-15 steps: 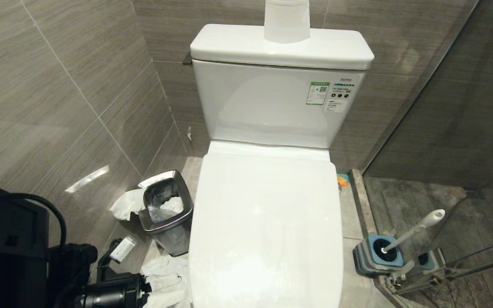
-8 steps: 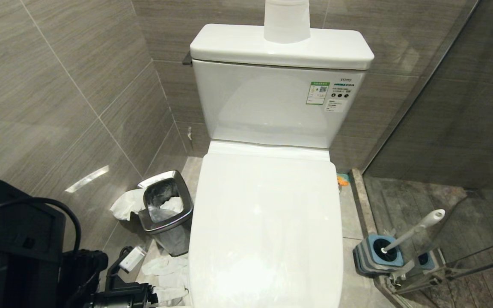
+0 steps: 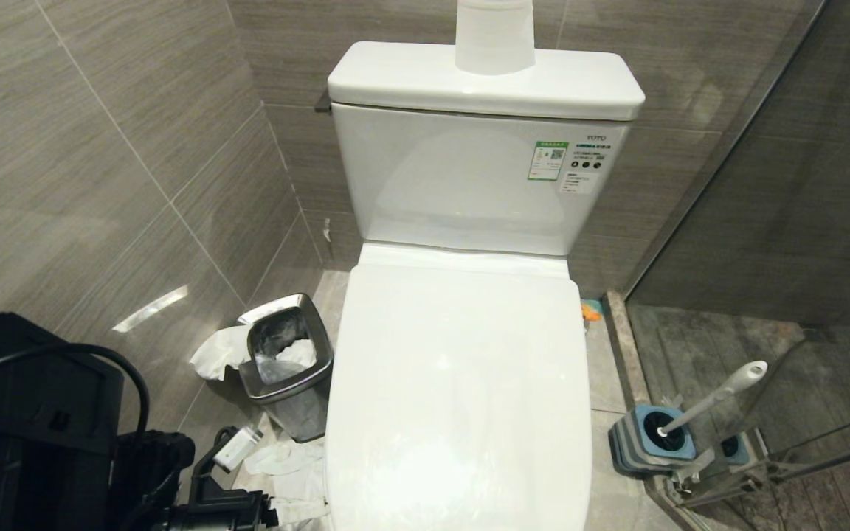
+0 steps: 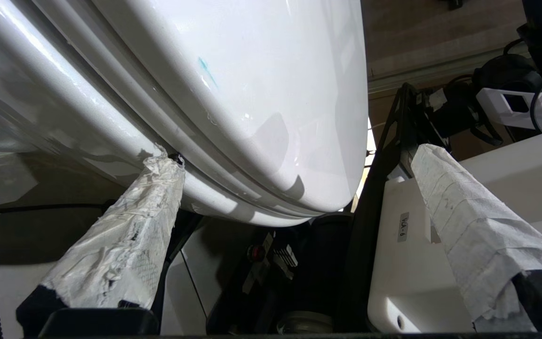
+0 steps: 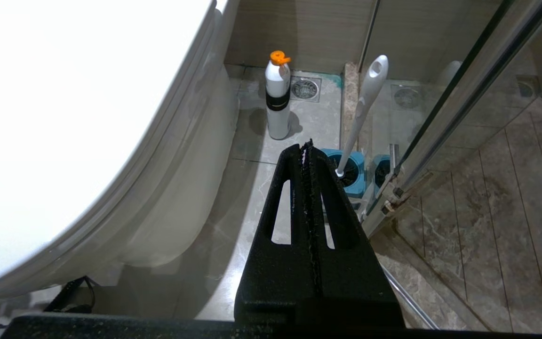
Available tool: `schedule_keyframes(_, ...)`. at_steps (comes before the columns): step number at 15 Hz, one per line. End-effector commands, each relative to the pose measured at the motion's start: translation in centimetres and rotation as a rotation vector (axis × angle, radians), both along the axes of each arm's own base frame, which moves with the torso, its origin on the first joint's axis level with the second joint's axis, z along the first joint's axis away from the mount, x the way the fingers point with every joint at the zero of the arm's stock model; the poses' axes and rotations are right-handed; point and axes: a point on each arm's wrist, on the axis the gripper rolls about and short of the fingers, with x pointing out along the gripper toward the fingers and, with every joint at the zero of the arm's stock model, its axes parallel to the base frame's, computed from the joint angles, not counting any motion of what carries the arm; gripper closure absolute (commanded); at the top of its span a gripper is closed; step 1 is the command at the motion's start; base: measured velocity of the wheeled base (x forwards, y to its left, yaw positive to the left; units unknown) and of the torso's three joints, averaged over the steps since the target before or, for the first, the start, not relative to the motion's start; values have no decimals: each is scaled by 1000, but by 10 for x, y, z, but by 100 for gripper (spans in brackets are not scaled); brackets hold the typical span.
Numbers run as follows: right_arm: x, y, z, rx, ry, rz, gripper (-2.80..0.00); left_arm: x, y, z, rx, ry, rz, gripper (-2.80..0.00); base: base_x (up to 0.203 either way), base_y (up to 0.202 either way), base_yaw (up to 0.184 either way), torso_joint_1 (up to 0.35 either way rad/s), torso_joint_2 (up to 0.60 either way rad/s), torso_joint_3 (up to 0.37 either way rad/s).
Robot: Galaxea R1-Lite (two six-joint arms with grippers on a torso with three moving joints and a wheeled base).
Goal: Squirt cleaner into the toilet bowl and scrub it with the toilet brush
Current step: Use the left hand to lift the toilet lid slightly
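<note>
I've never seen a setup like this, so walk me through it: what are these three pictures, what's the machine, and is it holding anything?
A two-armed robot on wheels faces a toilet with its lid shut. One picture is from its head; the others are from cameras on its wrists. The left end effector, its fingers wrapped in paper, is open at the lid's front edge, holding nothing. The right end effector is shut and empty, hanging beside the bowl. On the floor stand the toilet brush in its blue holder, a bottle with an orange cap and a steel waste bin.

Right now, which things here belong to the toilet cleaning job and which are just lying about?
For the job:
white toilet with closed lid
white-handled toilet brush in blue holder
white cleaner bottle, orange cap

Lying about:
steel waste bin
crumpled tissue
</note>
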Motion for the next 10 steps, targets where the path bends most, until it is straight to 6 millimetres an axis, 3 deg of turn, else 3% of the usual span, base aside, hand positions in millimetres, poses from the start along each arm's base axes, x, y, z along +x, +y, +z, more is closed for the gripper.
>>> schedule_keyframes(1,0,0,0,0,1,0,0,1,-1,0,-4,-7,-6,-280,0,0,0,0,0,0)
schedule_keyframes(10,0,0,0,1,1,0,0,-13,-10,10,19,-7,-28,-280,0,0,0,0,0,0)
